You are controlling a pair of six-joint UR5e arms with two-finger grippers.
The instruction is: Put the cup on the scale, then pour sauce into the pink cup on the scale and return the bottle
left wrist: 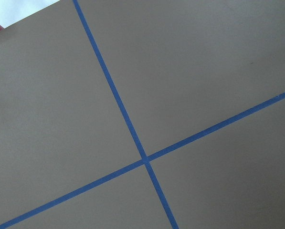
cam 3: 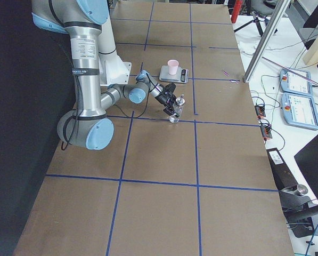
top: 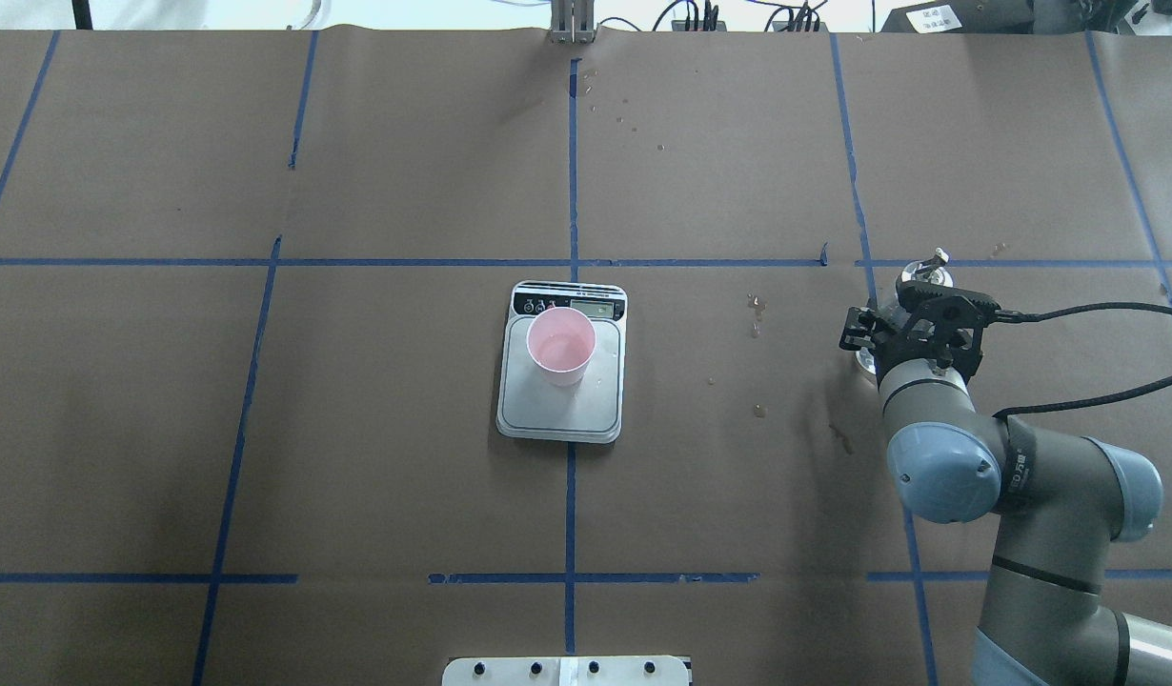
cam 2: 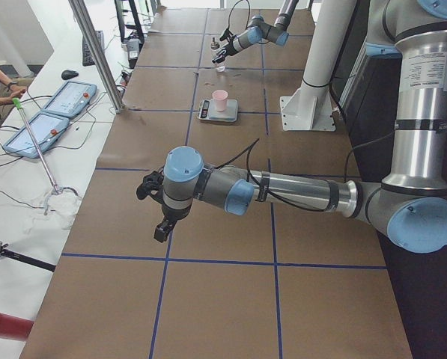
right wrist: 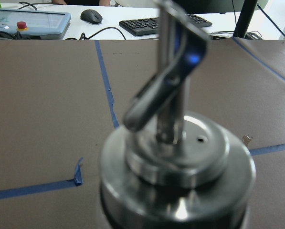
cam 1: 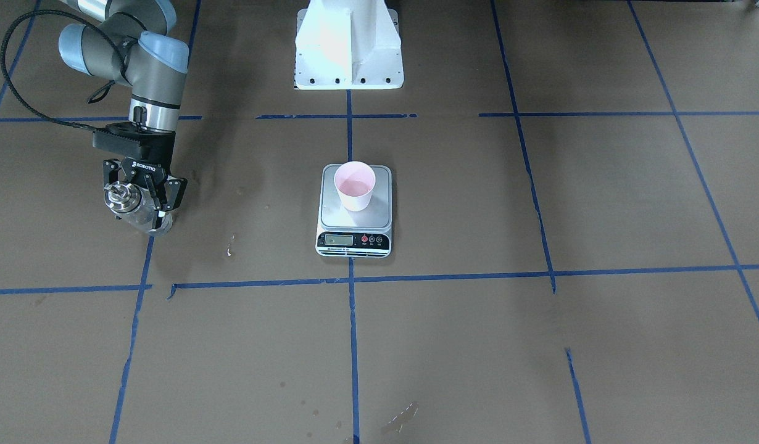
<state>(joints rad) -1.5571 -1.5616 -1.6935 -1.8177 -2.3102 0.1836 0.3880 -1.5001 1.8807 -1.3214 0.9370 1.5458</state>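
The pink cup stands upright on the scale at the table's middle, with a little clear sauce inside; both also show in the overhead view, the cup on the scale. My right gripper is shut on the glass bottle, far to the robot's right of the scale, the bottle's base at or just above the table. Its metal spout fills the right wrist view. My left gripper hovers over bare table at the robot's left end; it is open.
The white robot base stands behind the scale. Blue tape lines grid the brown table. Small wet spots lie between scale and bottle. A metal pole and operator tablets stand along the long side opposite the robot base.
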